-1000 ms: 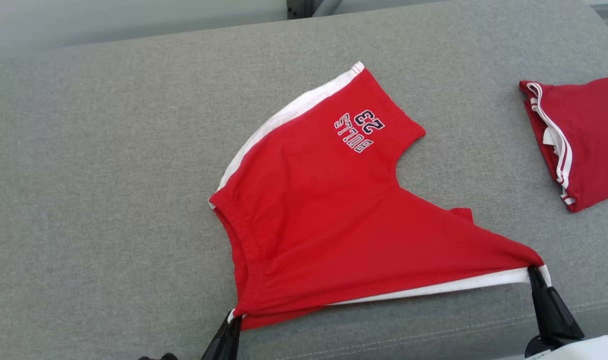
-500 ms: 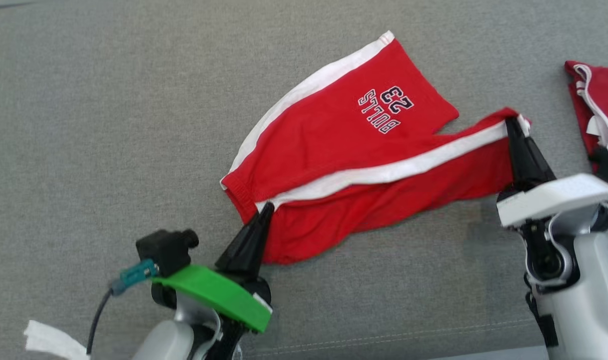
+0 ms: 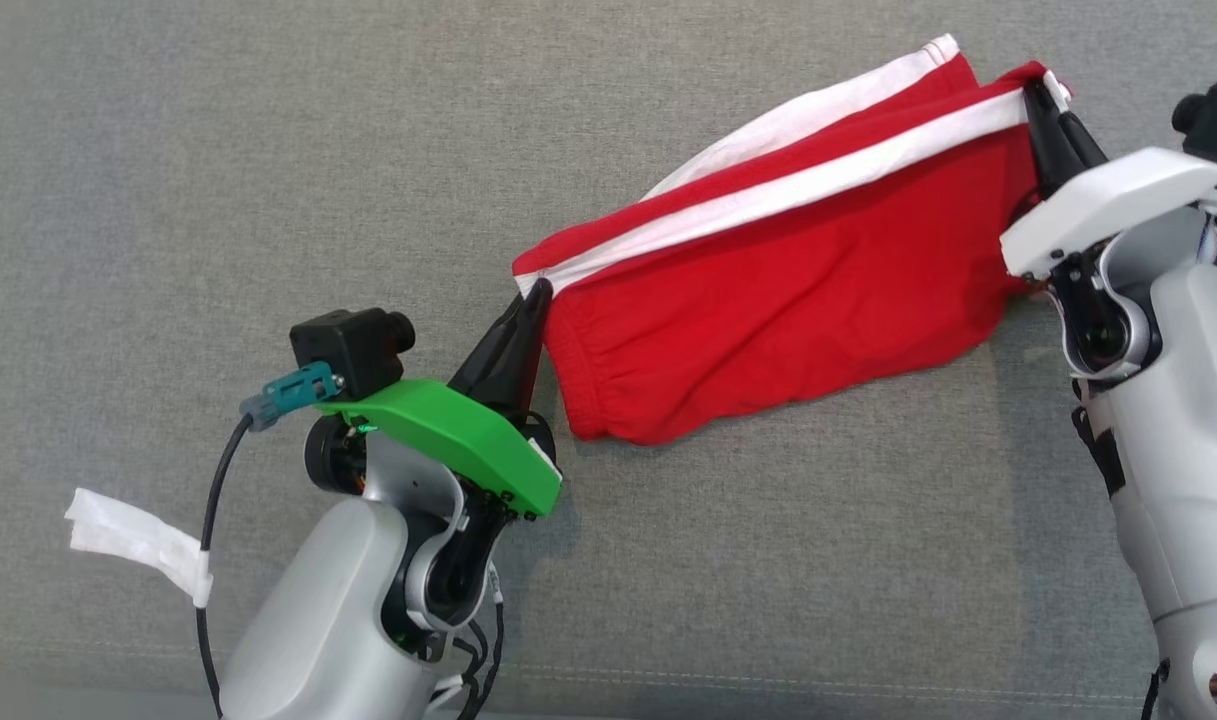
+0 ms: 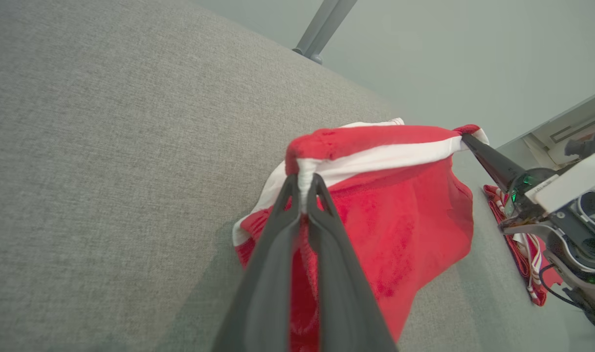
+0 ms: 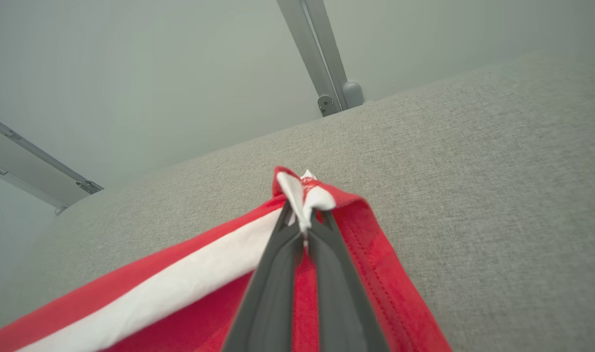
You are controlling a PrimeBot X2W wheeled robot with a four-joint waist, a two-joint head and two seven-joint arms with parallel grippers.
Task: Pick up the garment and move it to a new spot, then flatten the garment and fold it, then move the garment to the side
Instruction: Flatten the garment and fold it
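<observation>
The garment is a pair of red shorts (image 3: 788, 300) with white side stripes, folded over on itself lengthwise on the grey cushion (image 3: 268, 180). My left gripper (image 3: 538, 292) is shut on the waistband corner at the white stripe (image 4: 304, 183). My right gripper (image 3: 1043, 95) is shut on the leg-hem corner, where the cloth bunches between its fingers (image 5: 304, 210). The stripe edge is pulled taut between the two grippers, and the near half of the shorts (image 4: 405, 215) hangs and drapes below it. The printed lettering is hidden under the fold.
A second red garment with white trim (image 4: 527, 244) lies on the cushion beyond my right arm. A metal frame post (image 5: 321, 63) rises behind the cushion's far edge. The cushion's front seam (image 3: 768, 685) runs near my arms.
Both grippers have carried the near edge of the shorts up and over toward the far edge, folding them in half and covering the lettering. The head camera also shifted.
</observation>
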